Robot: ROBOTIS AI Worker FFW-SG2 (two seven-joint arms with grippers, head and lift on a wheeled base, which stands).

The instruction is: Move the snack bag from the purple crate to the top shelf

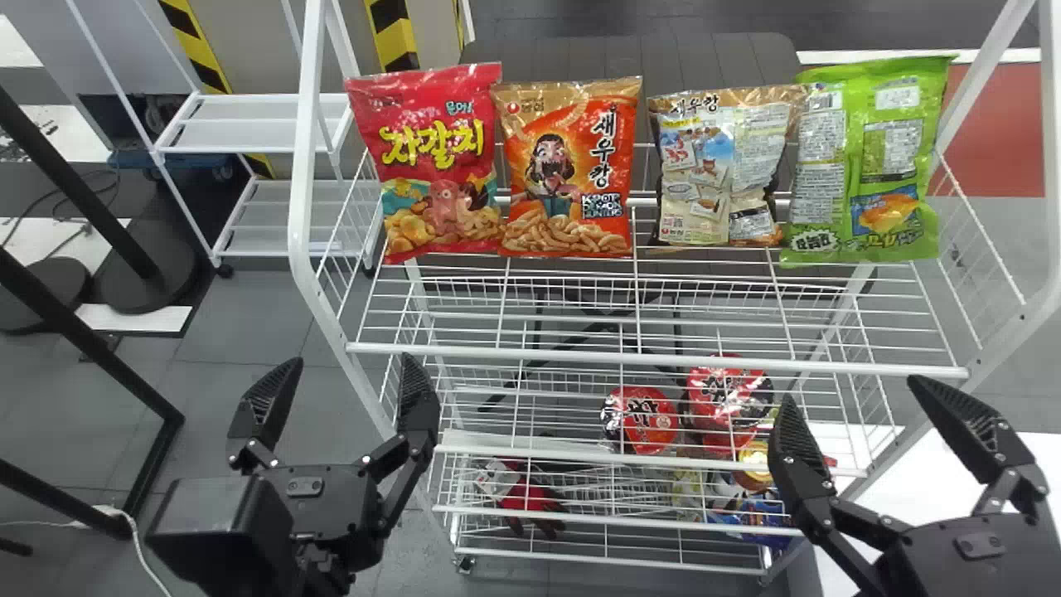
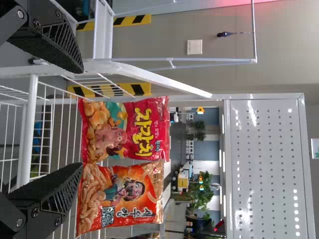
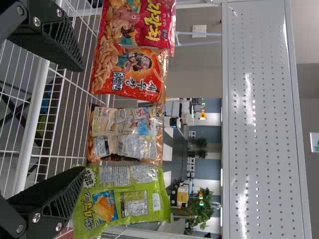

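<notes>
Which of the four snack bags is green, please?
The head view's rightmost bag; left of it are the tan bag, orange bag and red bag.

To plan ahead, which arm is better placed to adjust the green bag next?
Right, probably: the right end effector is open, empty and nearer the green bag; the left end effector is nearer the red bag, across the row.

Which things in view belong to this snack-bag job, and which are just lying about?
The job:
four snack bags
top shelf
left gripper
right gripper

Lying about:
red-topped tubs, lower down
red, glove-like item
white rack behind, left
</notes>
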